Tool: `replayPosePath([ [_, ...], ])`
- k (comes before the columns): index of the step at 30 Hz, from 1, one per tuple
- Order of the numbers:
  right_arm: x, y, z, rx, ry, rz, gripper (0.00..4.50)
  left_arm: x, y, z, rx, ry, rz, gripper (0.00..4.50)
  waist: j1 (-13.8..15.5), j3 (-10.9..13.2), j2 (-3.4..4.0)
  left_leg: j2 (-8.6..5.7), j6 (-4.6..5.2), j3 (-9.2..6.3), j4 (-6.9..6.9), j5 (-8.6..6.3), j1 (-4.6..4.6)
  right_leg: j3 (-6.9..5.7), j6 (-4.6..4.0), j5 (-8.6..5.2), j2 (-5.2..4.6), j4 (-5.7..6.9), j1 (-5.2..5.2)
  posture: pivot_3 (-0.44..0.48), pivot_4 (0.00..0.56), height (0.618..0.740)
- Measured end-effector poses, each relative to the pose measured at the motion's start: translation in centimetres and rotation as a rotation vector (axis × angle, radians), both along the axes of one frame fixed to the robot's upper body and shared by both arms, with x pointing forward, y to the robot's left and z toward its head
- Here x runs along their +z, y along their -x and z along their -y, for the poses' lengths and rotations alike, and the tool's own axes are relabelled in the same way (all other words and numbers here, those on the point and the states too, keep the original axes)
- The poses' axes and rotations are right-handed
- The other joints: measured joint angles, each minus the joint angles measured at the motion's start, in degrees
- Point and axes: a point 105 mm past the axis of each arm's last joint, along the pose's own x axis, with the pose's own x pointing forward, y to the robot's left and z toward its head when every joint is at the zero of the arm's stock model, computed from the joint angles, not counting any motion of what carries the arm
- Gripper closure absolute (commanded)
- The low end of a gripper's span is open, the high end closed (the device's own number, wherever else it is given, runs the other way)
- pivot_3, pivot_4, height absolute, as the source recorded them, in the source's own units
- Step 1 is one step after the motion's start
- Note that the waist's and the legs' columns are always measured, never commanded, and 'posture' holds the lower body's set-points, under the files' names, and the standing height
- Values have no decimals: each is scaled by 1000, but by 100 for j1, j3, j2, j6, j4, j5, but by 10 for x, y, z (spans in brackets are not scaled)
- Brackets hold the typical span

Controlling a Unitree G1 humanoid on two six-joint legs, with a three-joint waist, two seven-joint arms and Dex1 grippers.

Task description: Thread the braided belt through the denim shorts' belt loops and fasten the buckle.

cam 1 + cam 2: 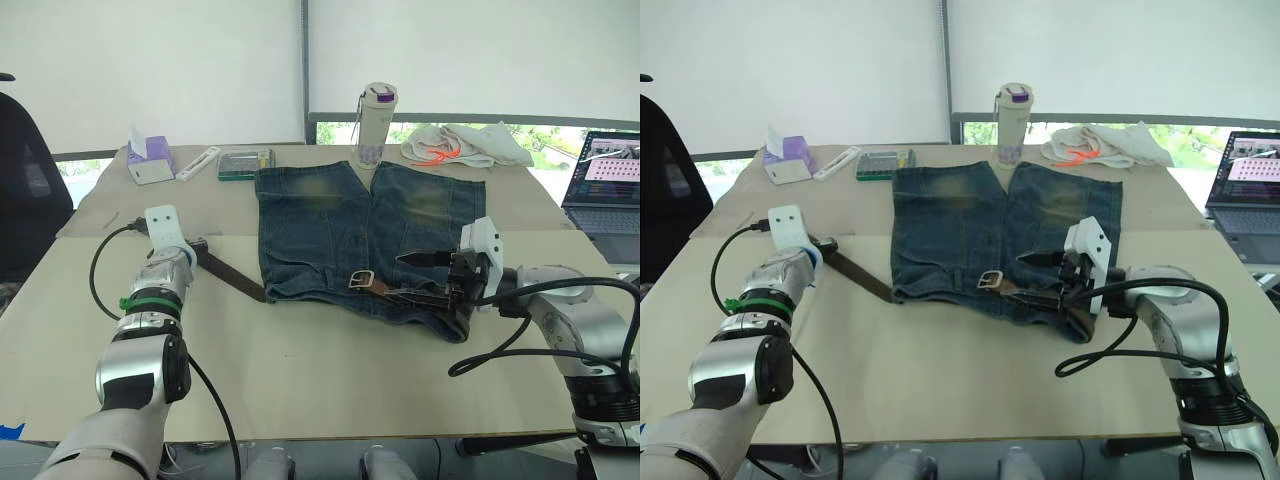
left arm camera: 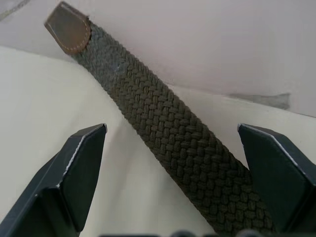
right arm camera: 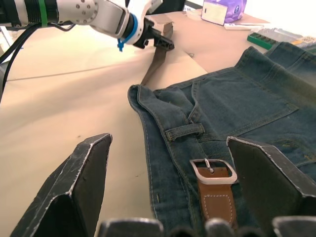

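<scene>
Both hands spread: left hand [image 2: 173, 173] straddles the braided belt [image 2: 163, 143], right hand [image 3: 170, 187] by the buckle [image 3: 213, 171] on the denim shorts [image 1: 370, 230]

Denim shorts [image 1: 365, 245] flat at counter [image 1: 300, 380] centre, waistband toward the robot, legs pointing away. Braided belt [image 1: 232, 278] runs along the waistband; its free end lies on the counter left of the shorts, between the spread fingers of the left hand [image 1: 197, 247]. Buckle [image 1: 361, 280] on the waistband, about at its middle. Right hand [image 1: 440, 275] at the shorts' right waist corner, fingers apart. Behind the shorts: bottle [image 1: 376, 122], white cloth [image 1: 465, 145] to its right, tissue box [image 1: 149, 160] far left. Laptop [image 1: 606, 185] at right.
</scene>
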Motion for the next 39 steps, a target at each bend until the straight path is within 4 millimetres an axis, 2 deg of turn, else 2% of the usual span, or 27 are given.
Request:
replayPosePath([
  [2, 0, 0, 0, -1, 0, 0, 316, -4, 2, -2, 18, 15, -1, 708, -2, 0, -1, 1, 0, 0, 0, 0, 0, 0, 0, 0, 0, 2, -1, 0, 150, 740],
  [13, -2, -1, -3, -1, -12, -5, 316, -1, 7, -18, 154, 108, 109, 4457, -17, 3, -7, 3, -2, -2, -1, 0, 0, 0, 0, 0, -1, 7, -4, 0, 150, 740],
  [17, -4, -2, -6, 3, -20, -11, 316, 16, 4, -10, 100, 137, 360, 4483, -13, 3, -7, 11, -38, -2, -6, 10, -3, 0, -2, 1, -3, 6, -11, 0, 150, 740],
  [21, -2, -7, -11, -6, -47, -8, 316, 54, 5, 13, -89, 170, 626, 4483, -10, 3, -8, 11, -42, -1, -8, 11, -5, 0, -2, 1, -10, 3, -8, 0, 150, 740],
  [22, 0, -9, -13, -16, -72, -9, 316, 69, 12, 30, -214, 184, 737, 4483, -21, 3, -7, 15, -43, 0, -11, 11, -4, 1, -2, 2, -13, 4, -6, 0, 150, 740],
  [24, 5, -13, -16, -32, -112, -22, 316, 86, 24, 61, -406, 232, 859, 4483, -6, 3, -7, 15, -49, 0, -11, 14, -6, 0, -2, 2, -17, -1, -6, 0, 150, 740],
  [25, 6, -13, -17, -32, -119, -23, 316, 88, 26, 64, -426, 234, 869, 4483, -7, 3, -7, 16, -49, 0, -11, 15, -5, 0, -2, 2, -16, -1, -5, 0, 150, 740],
  [30, 13, -21, -18, -88, -213, -100, 316, 106, 67, 119, -872, 250, 956, 4483, -38, 2, -6, 24, -48, 0, -11, 15, -1, 2, -3, 1, -2, 1, -3, 0, 150, 740],
  [33, 18, -26, -27, -116, -315, -176, 316, 104, 86, 144, -1101, 299, 928, 4483, -51, 2, -5, 34, -47, 0, -11, 15, 1, 2, -5, 1, 13, 1, -2, 0, 150, 740],
  [39, 20, -32, -48, -170, -538, -444, 316, 92, 111, 172, -1429, 327, 805, 4483, -63, 3, 0, 37, -45, 0, -12, 15, 2, 1, -8, 0, 18, 4, -3, 0, 150, 740],
])
